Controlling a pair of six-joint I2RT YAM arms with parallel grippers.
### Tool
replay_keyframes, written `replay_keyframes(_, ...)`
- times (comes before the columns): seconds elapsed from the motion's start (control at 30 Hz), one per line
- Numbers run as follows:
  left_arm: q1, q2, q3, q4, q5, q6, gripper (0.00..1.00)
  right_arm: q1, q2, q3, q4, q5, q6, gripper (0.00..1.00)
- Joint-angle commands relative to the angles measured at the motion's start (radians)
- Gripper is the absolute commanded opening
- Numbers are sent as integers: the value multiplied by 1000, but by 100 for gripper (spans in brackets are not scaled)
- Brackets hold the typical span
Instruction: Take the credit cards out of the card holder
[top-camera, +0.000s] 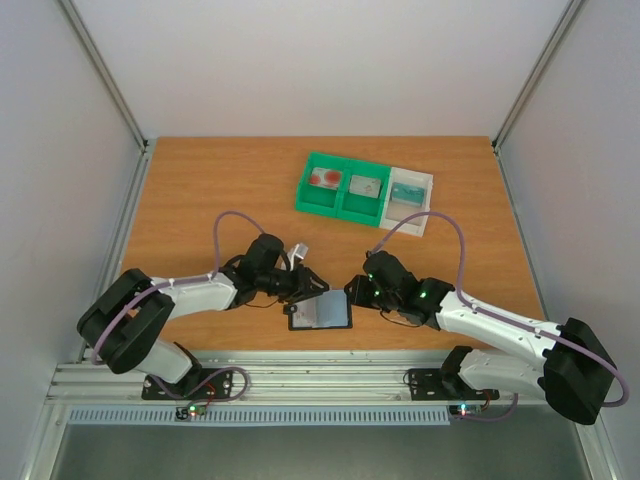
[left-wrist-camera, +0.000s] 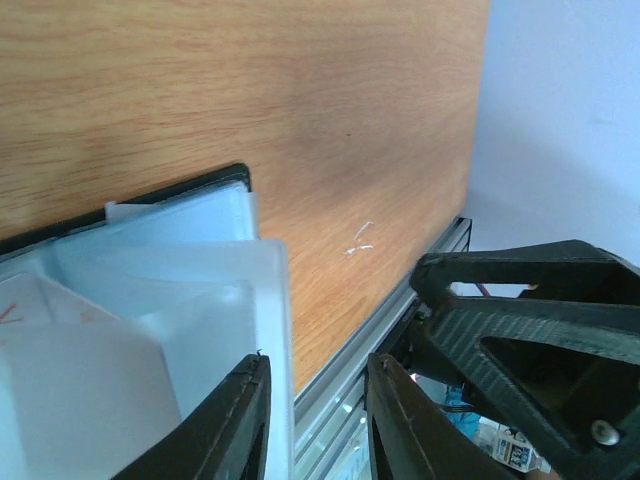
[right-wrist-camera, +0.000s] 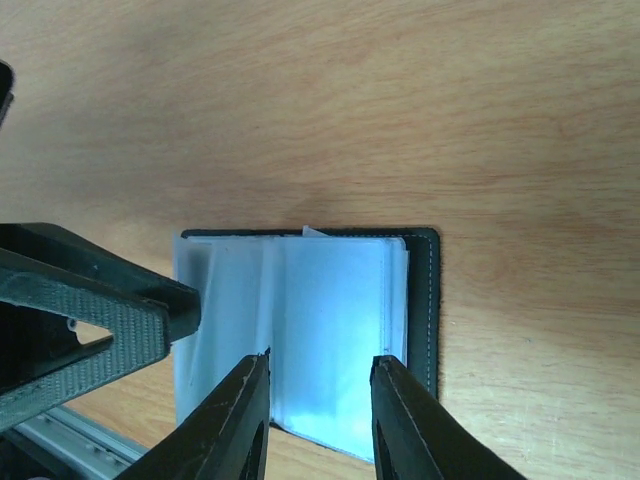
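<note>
On the table (top-camera: 200, 190), well beyond the card holder (top-camera: 320, 312), the green tray (top-camera: 336, 208) and white tray (top-camera: 425, 180) already hold three credit cards (top-camera: 326, 178). The card holder lies open between the left gripper (top-camera: 316, 288) and right gripper (top-camera: 353, 292), both with fingers apart and empty. I can't tell if more cards remain inside.

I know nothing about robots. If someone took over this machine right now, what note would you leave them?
Left gripper: open, straddling the edge of a clear sleeve.
Right gripper: open above the card holder, empty.
Card holder: lying open at the near edge of the table.
Done: red-marked card and grey card in the green tray, teal card in the white tray.
Left: check the sleeves; a pale card with red lines may sit in one.
</note>
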Motion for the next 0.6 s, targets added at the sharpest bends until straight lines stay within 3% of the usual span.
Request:
replay_keyframes(0.0, -15, 17, 43, 13, -10, -4, 29, -2, -10, 18, -17, 18, -18, 29)
replay_keyframes(0.2, -17, 25, 52, 3, -24, 7, 31, -2, -8, 10, 50, -129, -60, 36)
replay_keyframes(0.4, -17, 36, 50, 6, -34, 17, 31, -2, 37, -7, 87, -164, -45, 36)
replay_keyframes(0.57, -16, -11, 52, -96, -97, 58, 31, -2, 91, 20, 57, -143, -60, 37)
